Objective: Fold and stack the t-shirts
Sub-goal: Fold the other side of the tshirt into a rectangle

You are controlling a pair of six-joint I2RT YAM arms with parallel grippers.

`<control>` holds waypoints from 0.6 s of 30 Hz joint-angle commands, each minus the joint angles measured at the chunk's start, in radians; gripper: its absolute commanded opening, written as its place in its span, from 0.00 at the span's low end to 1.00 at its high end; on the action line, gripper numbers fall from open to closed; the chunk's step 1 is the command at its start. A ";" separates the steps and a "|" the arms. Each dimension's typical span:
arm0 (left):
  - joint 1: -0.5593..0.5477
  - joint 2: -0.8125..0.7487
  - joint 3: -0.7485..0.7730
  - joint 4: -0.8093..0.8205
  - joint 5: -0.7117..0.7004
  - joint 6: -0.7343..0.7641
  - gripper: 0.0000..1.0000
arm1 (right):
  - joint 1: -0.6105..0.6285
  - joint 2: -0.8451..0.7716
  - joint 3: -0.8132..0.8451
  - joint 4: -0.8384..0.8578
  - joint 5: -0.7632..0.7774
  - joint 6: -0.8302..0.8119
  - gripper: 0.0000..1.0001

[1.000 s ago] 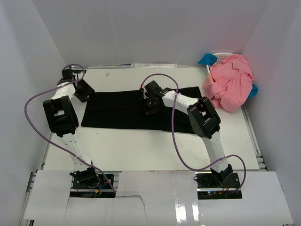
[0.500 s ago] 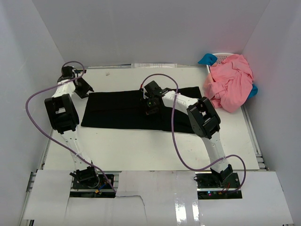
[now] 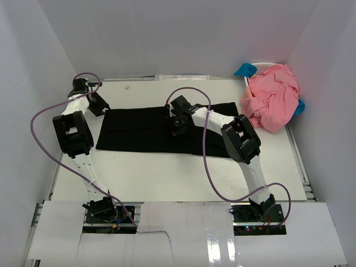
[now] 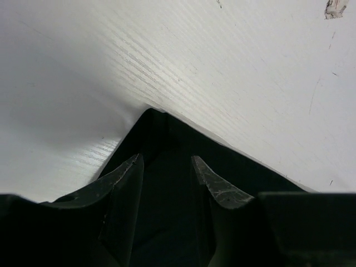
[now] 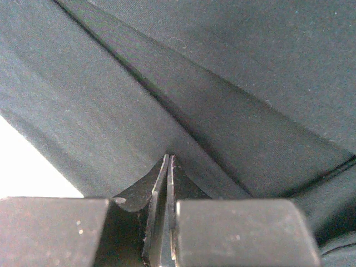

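Left gripper (image 4: 166, 160), jaws partly apart and holding nothing, straddles the far left corner of the black t-shirt (image 4: 162, 136), which lies folded in a long band across the table (image 3: 167, 172). The right gripper (image 5: 168, 162), jaws together, presses on the shirt's middle. A clean fold likely needs that corner pinched deep, through every layer. Pink t-shirts (image 3: 272, 100) lie heaped far right.

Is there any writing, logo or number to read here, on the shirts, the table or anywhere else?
No readable text in any view.
On the black shirt: none, plain cloth, no print or label showing.
On the pink shirts: none, plain cloth.
On the table: none; one small scrap, too small to show any writing.
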 commanded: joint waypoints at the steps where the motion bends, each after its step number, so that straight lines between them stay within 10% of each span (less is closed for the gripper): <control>1: 0.005 0.001 0.000 -0.006 -0.005 0.009 0.50 | 0.007 0.021 -0.016 -0.023 0.042 -0.023 0.08; 14: 0.005 0.090 0.064 -0.016 0.032 0.017 0.36 | 0.007 0.018 -0.022 -0.023 0.049 -0.022 0.08; 18: 0.005 0.107 0.089 -0.022 0.033 0.012 0.16 | 0.007 0.021 -0.023 -0.023 0.047 -0.020 0.08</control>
